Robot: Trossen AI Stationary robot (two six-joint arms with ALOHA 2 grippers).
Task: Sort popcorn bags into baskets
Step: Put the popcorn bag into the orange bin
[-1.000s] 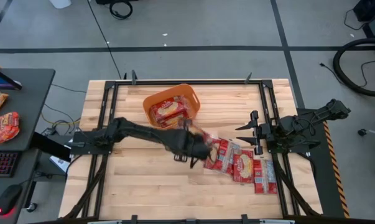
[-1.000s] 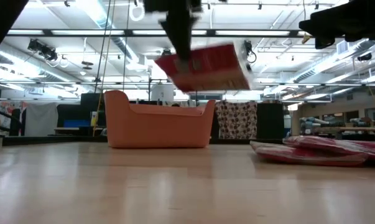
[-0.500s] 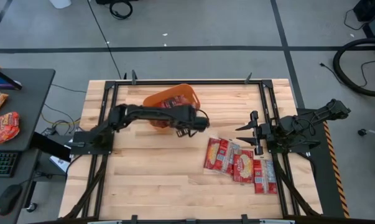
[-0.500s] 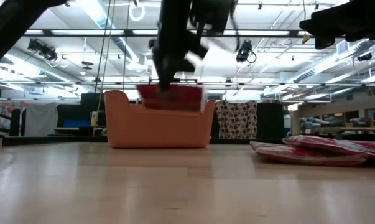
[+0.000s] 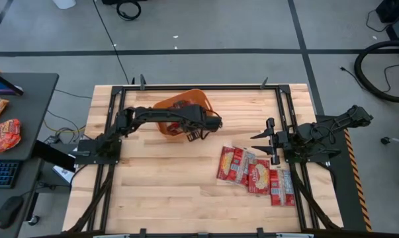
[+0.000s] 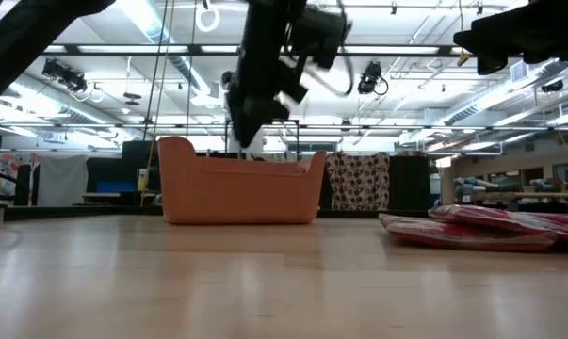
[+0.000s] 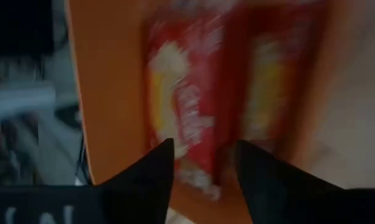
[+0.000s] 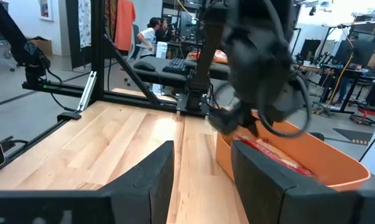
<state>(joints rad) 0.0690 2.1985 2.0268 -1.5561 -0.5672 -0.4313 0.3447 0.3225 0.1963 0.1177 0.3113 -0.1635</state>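
Observation:
The orange basket [image 5: 179, 109] stands at the table's far middle, with red popcorn bags [image 7: 187, 106] lying flat inside it. My left gripper [image 7: 203, 149] hangs open just above the basket's near-right part [image 6: 248, 132], fingers pointing down, nothing between them. Several more popcorn bags [image 5: 252, 175] lie overlapping on the table's right half, seen as a low red heap [image 6: 481, 229] in the low view. My right gripper [image 5: 268, 140] waits open at the table's right side, beyond those bags, touching nothing.
Black frame rails [image 5: 285, 119] run along the table's edges. Bare wood lies in front of the basket and over the left half [image 5: 159, 185]. A side desk [image 5: 14, 125] with more snack packets stands off the table's left. People sit in the room behind [image 8: 153, 28].
My left gripper has carried a popcorn bag from above the heap toward the far edge, lowered it over the basket and let go. The bag has dropped into the basket and no longer shows under the gripper in the low view.

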